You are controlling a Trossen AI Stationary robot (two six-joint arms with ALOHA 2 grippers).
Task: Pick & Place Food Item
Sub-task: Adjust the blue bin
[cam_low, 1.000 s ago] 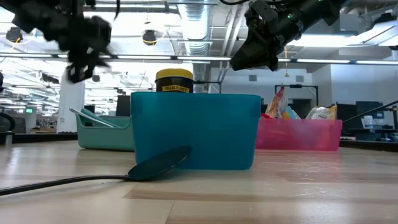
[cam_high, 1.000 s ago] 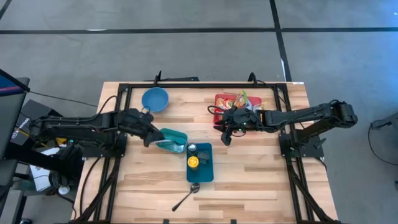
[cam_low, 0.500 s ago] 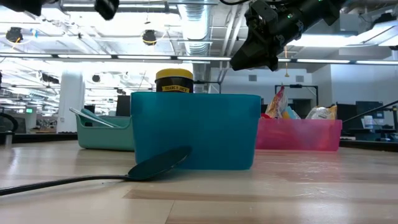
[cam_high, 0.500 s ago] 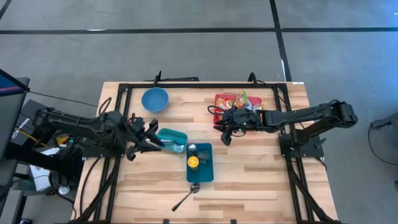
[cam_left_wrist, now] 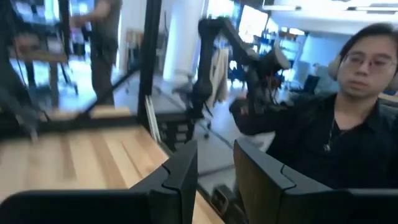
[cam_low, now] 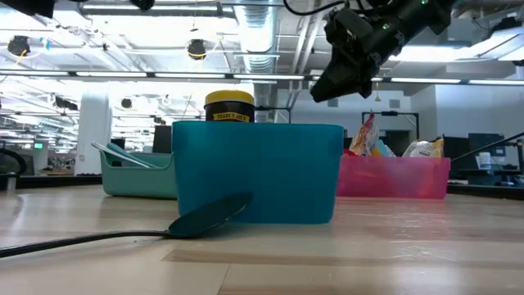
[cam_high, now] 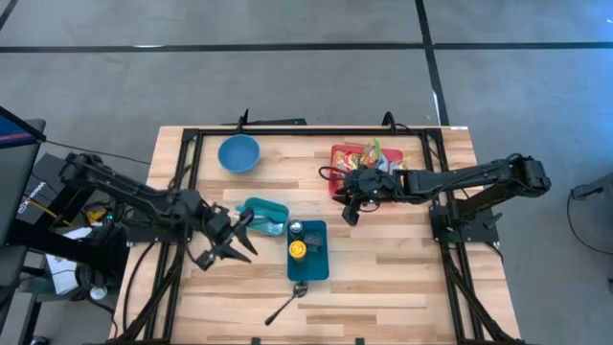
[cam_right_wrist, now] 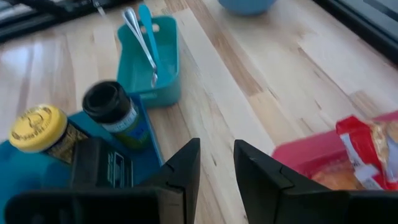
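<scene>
Food packets (cam_high: 369, 153) lie in a red tray (cam_high: 337, 153) at the far right of the table. My right gripper (cam_high: 349, 215) hovers just near-left of that tray. In its wrist view the gripper (cam_right_wrist: 216, 168) slants down, its fingers a little apart with nothing between them. My left gripper (cam_high: 244, 244) hangs in the air at the near side of a teal utensil tray (cam_high: 265, 216). It points level toward the table's near right corner, and in its wrist view the gripper (cam_left_wrist: 216, 180) is narrowly open and empty.
A blue tray (cam_high: 316, 264) in the middle holds a yellow-lidded jar (cam_high: 298, 250) and a black-lidded jar (cam_high: 296, 228). A blue bowl (cam_high: 238, 152) stands at the far left. A spoon (cam_high: 287, 302) lies near the front edge. A person (cam_left_wrist: 348, 124) sits beyond the table's near edge.
My left gripper has drawn back from above the teal utensil tray toward the table's near edge and risen out of the low view. It has also rolled and tipped up from slanting down to level. Nothing on the table has moved.
</scene>
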